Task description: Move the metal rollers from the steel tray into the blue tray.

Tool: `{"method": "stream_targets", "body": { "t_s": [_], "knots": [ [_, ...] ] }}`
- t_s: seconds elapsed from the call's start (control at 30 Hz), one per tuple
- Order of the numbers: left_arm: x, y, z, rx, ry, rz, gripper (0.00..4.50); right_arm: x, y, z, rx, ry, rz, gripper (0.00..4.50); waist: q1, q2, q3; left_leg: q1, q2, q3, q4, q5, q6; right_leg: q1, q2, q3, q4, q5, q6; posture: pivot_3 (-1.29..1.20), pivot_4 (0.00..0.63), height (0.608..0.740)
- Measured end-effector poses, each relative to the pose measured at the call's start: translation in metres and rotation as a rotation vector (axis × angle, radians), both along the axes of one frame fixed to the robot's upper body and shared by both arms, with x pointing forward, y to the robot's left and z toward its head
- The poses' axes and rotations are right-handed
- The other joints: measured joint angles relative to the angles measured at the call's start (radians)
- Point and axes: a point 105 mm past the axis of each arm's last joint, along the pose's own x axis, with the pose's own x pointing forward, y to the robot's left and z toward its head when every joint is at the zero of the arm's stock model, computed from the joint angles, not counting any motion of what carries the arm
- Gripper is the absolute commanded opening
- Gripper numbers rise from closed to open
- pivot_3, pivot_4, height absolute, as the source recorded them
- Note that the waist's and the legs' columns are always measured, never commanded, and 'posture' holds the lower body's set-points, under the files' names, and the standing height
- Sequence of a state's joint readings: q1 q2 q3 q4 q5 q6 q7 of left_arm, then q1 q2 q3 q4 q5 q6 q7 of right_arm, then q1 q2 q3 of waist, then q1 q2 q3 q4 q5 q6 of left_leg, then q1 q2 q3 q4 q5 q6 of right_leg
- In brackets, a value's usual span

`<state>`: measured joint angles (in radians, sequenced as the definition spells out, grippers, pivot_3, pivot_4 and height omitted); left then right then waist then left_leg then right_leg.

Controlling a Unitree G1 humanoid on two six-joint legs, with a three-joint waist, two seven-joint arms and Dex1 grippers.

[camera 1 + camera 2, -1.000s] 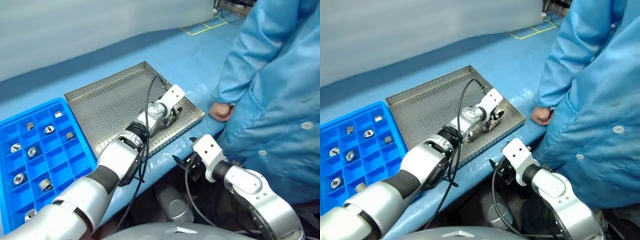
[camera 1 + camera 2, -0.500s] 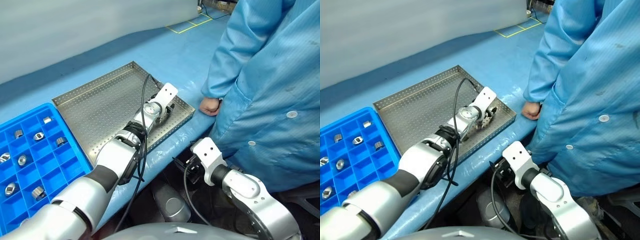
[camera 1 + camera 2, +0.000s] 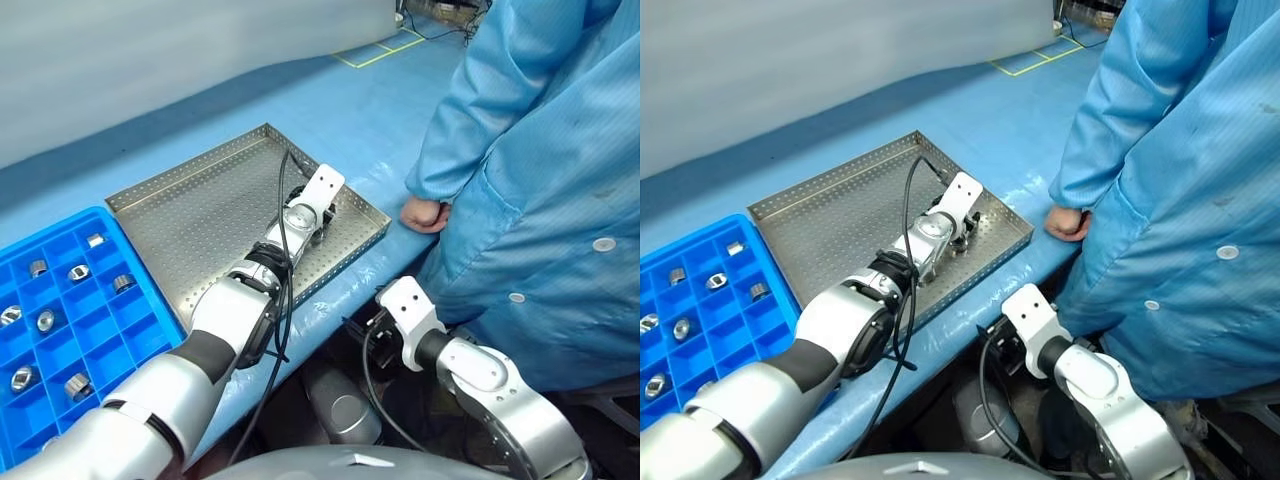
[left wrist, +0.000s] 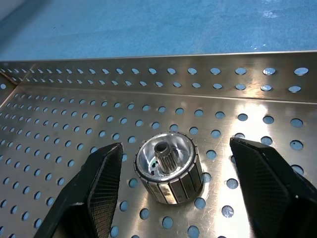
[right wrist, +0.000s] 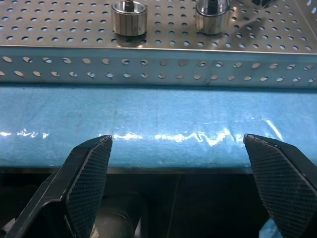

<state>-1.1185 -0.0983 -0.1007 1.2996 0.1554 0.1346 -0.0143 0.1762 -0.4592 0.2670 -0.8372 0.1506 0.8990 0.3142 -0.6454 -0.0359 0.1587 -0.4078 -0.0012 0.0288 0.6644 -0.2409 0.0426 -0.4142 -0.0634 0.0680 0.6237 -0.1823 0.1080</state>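
We see the steel tray (image 3: pixel 190 215) on the table (image 3: pixel 380 120); left of the steel tray lies the blue tray (image 3: pixel 100 330), rollers (image 3: pixel 78 272) in its compartments; right stands a person (image 3: pixel 540 190).

A blue-covered table (image 3: pixel 330 110) is carrying the steel tray (image 3: pixel 190 205) near its front edge, the blue tray (image 3: pixel 60 310) lying just beside it.
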Motion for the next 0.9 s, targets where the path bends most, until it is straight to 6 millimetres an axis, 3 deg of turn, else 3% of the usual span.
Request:
{"method": "stream_targets", "body": {
  "t_s": [0.1,0.2,0.27,0.67,0.9],
  "knots": [
    [0.000,0.002,-0.002,-0.002,0.012,0.018,3.13,0.000,-0.002,-0.001,-0.007,0.002,-0.013,4.50,0.000,0.000,0.000,0.001,-0.002,-0.001,0.000,0.000,0.000,0.001,-0.002,-0.001,0.000,-0.001,0.001,-0.67,0.150,0.740],
    [-0.003,-0.003,-0.005,-0.007,0.036,0.014,2.07,0.000,-0.002,-0.001,-0.010,0.000,-0.017,4.50,0.001,0.000,0.000,0.000,-0.005,-0.002,0.000,-0.001,0.001,0.001,-0.005,-0.002,0.000,-0.002,0.003,-0.67,0.150,0.740],
    [-0.006,-0.010,-0.006,-0.012,0.045,-0.009,1.66,0.000,-0.003,-0.001,-0.011,-0.002,-0.018,4.50,-0.001,0.000,0.000,0.000,-0.007,-0.002,0.000,-0.002,0.003,0.002,-0.007,-0.002,0.000,-0.003,0.005,-0.67,0.150,0.740],
    [-0.007,-0.015,-0.006,-0.058,0.054,-0.053,1.66,0.003,0.001,0.003,-0.012,-0.020,-0.002,4.50,-0.023,-0.001,0.000,0.000,-0.010,-0.002,0.001,-0.002,0.006,0.004,-0.012,-0.002,0.000,-0.002,0.008,-0.65,0.150,0.740],
    [-0.004,-0.013,0.004,-0.222,0.071,-0.075,1.66,0.010,0.008,0.015,0.059,-0.069,0.002,4.50,-0.028,-0.002,0.000,0.000,-0.010,0.000,0.001,-0.001,0.006,0.002,-0.012,-0.002,0.000,-0.002,0.008,-0.59,0.150,0.740]
  ]
}}
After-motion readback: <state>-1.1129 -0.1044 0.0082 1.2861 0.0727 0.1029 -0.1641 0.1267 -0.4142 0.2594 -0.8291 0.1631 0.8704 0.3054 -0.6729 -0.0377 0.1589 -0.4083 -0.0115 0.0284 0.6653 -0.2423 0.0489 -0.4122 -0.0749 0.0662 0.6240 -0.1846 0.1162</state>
